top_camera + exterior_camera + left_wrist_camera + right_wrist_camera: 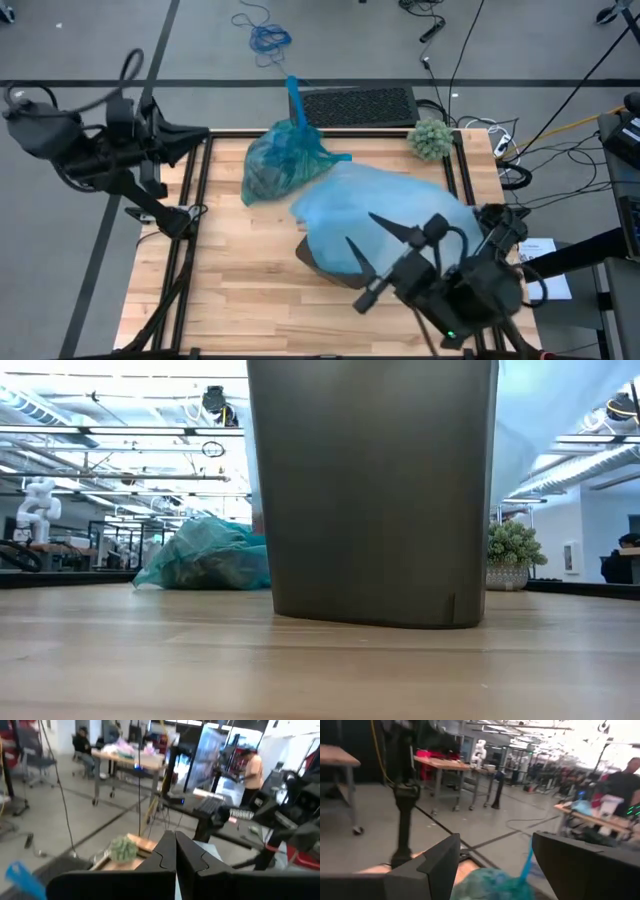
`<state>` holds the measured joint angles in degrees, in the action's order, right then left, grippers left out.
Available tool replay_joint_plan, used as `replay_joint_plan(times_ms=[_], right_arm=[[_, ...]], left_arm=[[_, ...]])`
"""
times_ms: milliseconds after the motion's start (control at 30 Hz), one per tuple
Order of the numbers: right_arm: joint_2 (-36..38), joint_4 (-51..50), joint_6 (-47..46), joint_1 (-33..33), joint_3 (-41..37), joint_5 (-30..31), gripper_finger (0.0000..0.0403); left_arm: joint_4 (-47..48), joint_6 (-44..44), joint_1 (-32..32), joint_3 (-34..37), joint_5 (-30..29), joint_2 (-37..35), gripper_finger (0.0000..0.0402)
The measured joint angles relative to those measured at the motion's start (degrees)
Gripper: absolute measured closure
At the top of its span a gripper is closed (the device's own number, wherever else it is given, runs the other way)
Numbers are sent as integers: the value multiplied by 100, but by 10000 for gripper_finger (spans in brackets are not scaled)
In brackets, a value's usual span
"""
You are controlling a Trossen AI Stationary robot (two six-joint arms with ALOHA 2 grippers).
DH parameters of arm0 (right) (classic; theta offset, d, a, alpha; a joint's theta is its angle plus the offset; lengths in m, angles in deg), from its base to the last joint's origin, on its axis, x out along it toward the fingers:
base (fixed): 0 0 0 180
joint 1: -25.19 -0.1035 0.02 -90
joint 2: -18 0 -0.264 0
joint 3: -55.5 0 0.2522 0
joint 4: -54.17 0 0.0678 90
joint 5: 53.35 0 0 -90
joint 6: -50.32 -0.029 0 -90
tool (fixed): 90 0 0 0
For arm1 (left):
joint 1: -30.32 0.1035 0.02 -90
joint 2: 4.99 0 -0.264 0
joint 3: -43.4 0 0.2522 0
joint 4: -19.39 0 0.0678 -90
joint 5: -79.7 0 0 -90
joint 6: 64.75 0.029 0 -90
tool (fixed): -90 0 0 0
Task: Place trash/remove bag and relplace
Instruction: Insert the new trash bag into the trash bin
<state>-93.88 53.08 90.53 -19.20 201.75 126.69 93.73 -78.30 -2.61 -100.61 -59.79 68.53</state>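
Left arm: in motion off the table's left edge, folded back on itself over the floor and frame rail. Left gripper (197,131) points toward the table's far-left corner, raised clear of the wood. Its fingers (165,857) are pressed together with nothing between them.

Full bag (281,160): a teal-blue tied bag stuffed with trash, lying on the table (230,280) at the far edge, left of centre. Its knotted tail sticks up and away toward the black mat (360,103) beyond the table. In the low view the same bag (207,556) rests on the wood, left of the bin and behind it. It lies well apart from the left gripper, to that gripper's right. The contents cannot be made out through the plastic.

Bin (372,490): grey, upright, on the table right of centre. A pale blue liner (385,215) is draped over its top and hides the rim from above.

Green potted plant (431,139): at the far-right corner of the table.

Right arm: reaches in from the near-right corner, wrist tilted over the liner. Right gripper (385,240) hovers above the liner-covered bin, fingers spread wide and clamped on nothing. The full bag (492,887) lies beyond it, seen between its fingers in the right wrist view, not touching.
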Motion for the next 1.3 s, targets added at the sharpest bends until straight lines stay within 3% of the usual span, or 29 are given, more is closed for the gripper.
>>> replay_joint_plan(times_ms=[233, 467, 633, 767, 1033, 1300], right_arm=[[98, 4, -238, -70, 0, 2, 160], [100, -2, 361, -13, 0, 0, 160], [102, -4, -182, 262, 0, -3, 162], [102, -4, -645, 556, 0, -2, 177], [72, -212, -659, 1094, 0, -6, 214], [-41, -373, -900, 1496, -2, -55, 250]], left_arm=[[1442, -746, 138, 0, 26, 135, 402], [1519, -867, 190, 1, 347, 149, 402], [1691, -1210, 181, 1, 511, 146, 402], [2163, -1616, 185, 1, 312, 142, 402], [2257, -1894, 177, 1, 927, 151, 402], [2260, -1866, 179, 1, 843, 143, 402]])
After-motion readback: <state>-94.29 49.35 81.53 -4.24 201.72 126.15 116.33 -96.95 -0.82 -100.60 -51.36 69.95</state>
